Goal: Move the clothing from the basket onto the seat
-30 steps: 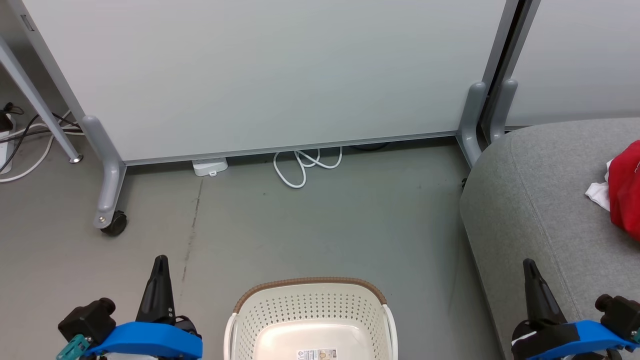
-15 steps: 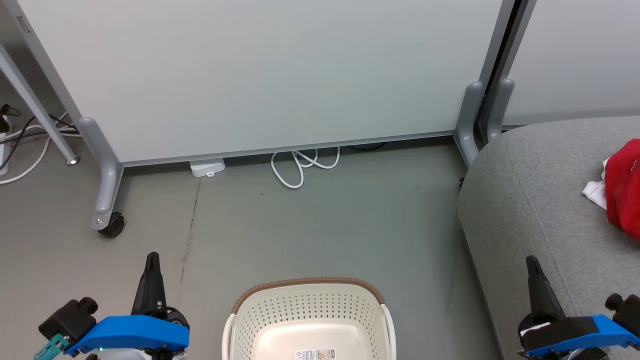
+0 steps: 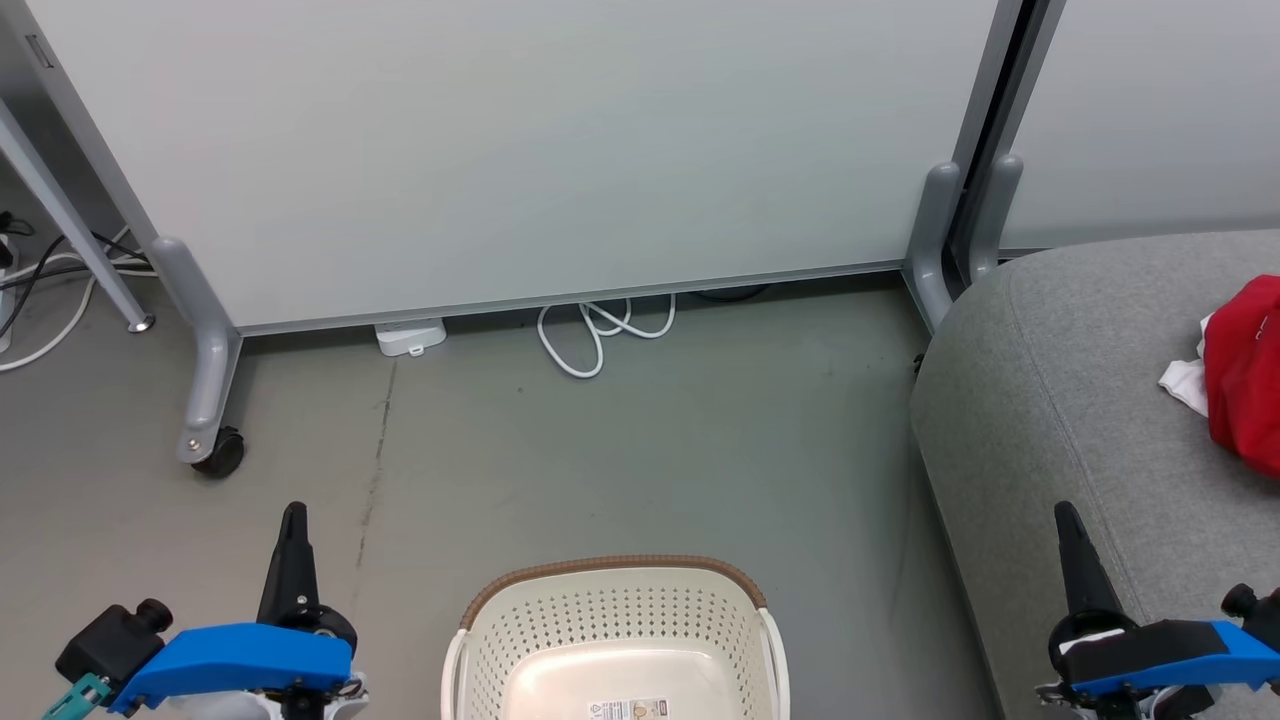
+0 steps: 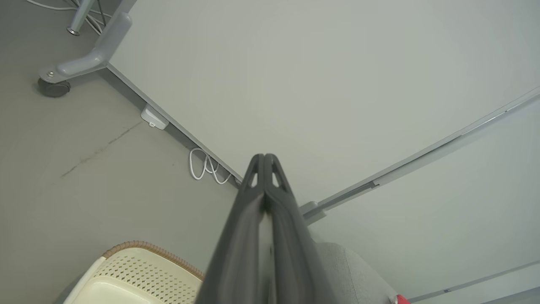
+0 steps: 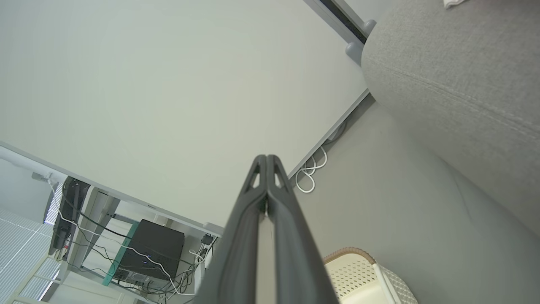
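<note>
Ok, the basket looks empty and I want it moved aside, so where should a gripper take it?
Probably the brown far rim of the basket, from above: it stands upright, open-topped, and that thin edge is bare, so jaws could straddle it. The shut left gripper must open first.

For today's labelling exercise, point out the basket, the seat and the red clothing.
basket [image 3: 615, 610], head view, on its perforated back wall.
seat [image 3: 1080, 400], head view, on bare grey upholstery.
clothing [image 3: 1248, 380], head view, on the red fabric.
</note>
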Motion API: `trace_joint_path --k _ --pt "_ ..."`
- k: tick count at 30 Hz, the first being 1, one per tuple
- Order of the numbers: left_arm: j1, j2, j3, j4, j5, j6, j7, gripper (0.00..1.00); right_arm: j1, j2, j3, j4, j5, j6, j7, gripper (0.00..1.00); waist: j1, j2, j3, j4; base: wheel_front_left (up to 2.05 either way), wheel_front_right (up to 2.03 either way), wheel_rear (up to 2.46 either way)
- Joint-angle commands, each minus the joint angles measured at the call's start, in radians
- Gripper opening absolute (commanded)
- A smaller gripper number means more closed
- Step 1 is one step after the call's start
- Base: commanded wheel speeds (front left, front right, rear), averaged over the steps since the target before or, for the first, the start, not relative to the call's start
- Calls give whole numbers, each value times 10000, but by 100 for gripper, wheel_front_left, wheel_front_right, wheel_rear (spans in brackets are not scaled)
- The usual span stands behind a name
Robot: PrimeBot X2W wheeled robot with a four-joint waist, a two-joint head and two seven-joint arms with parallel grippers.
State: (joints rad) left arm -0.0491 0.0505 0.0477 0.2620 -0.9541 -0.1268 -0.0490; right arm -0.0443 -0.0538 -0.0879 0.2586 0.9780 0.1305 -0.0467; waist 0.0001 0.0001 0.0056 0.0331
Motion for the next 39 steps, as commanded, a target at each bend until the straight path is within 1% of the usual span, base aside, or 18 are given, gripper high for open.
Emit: trace_joint_path --k 1,21,39 --pt "-298 9 38 -128 -186 -29 50 0 -280 -4 -26 -131 194 3 37 0 -1 -1 0 -2 0 0 0" --pt "-427 6 273 -154 -2390 -40 601 0 -431 11 -113 -143 2317 3 588 0 -1 -1 -7 -94 0 0 0" --pt "-526 4 443 -171 -4060 -49 1024 0 -544 23 -177 -151 3921 4 999 0 -1 -1 -13 -176 0 0 0"
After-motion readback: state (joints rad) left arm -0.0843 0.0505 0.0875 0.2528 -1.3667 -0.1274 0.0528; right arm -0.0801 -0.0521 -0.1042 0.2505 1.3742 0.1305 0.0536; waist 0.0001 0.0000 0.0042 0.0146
